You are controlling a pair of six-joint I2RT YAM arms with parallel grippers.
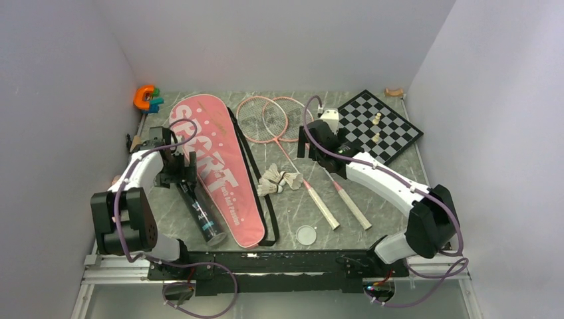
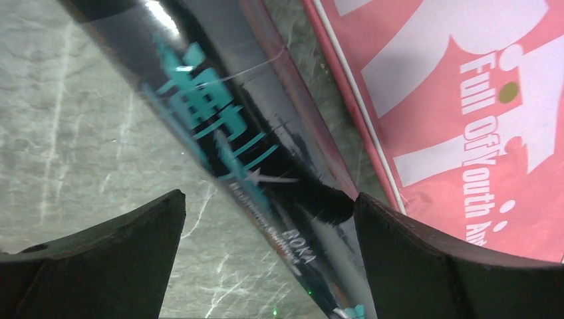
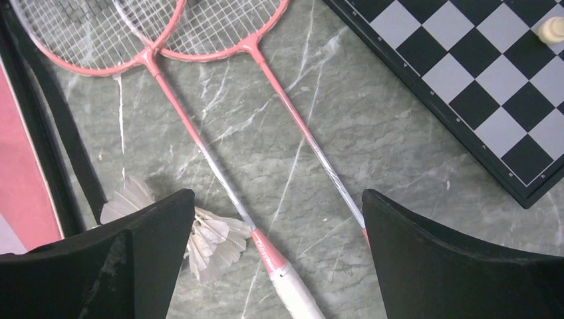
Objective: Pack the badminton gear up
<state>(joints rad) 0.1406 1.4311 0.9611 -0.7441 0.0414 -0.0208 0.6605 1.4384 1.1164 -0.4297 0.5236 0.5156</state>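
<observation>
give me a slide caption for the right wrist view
Open right gripper hovers above two pink rackets, shuttlecocks lower left, chessboard corner upper right.

walls (image 1: pixel 266 40): plain pale lavender | tabletop (image 1: pixel 292 207): grey-green marble | light: even

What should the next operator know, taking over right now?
Left tool: open, fingers straddling the dark tube, no grip yet.
Right tool: open, empty, over the rackets.
Tube lies along the pink bag's left edge; rackets and shuttlecocks lie loose right of the bag.
Done: nothing packed.
Left: everything, likely shuttlecocks into the tube, then gear into the bag.
</observation>
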